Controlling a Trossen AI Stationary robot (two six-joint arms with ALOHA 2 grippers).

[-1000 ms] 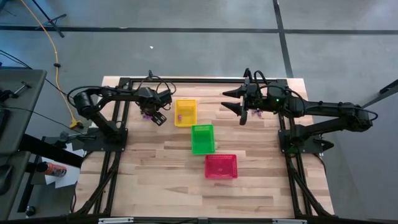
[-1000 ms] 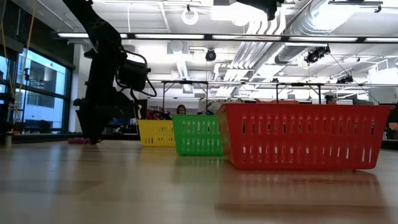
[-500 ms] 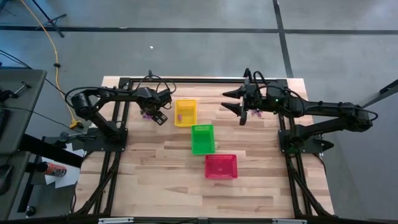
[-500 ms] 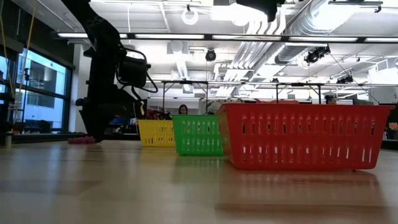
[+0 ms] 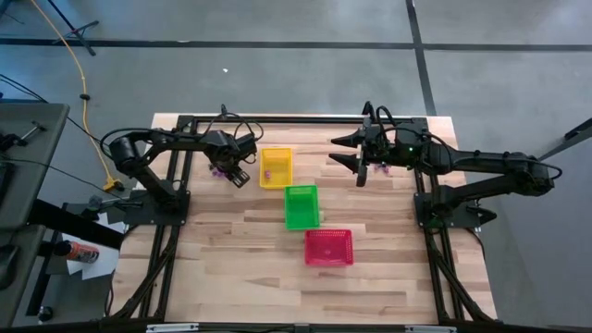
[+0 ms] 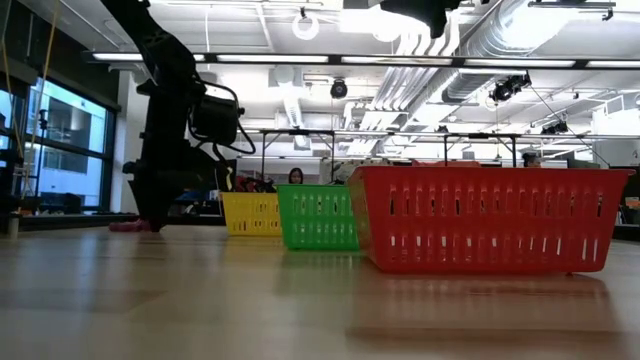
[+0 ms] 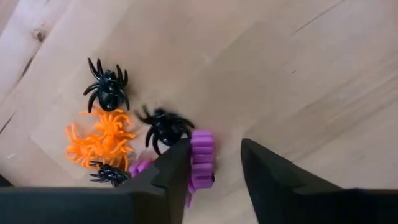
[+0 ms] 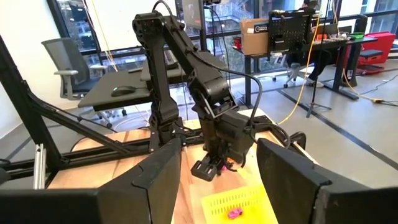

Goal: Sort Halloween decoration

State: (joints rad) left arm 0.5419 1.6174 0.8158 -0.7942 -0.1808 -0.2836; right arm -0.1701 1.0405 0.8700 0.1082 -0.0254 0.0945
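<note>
The purple trinket (image 7: pixel 201 163) lies on the worktop (image 5: pixel 370 277) at the edge of a pile of black spiders (image 7: pixel 165 127) and orange spiders (image 7: pixel 102 142), beside the yellow basket (image 5: pixel 276 167). We judge the pick step in hand: the left claw (image 7: pixel 214 165) is spread, one finger touching the trinket. Next, close squarely on it alone. The right claw (image 5: pixel 344 151) waits released above the worktop.

Tiny plastic Halloween trinkets clustered on wooden tabletop (image 7: pixel 298 68): black spiders (image 7: pixel 109 87), orange spiders (image 7: pixel 102 140), ribbed purple piece (image 7: pixel 201 158) flat beside black spider. One purple trinket (image 8: pixel 234 213) inside yellow mesh basket (image 8: pixel 249 199).
</note>
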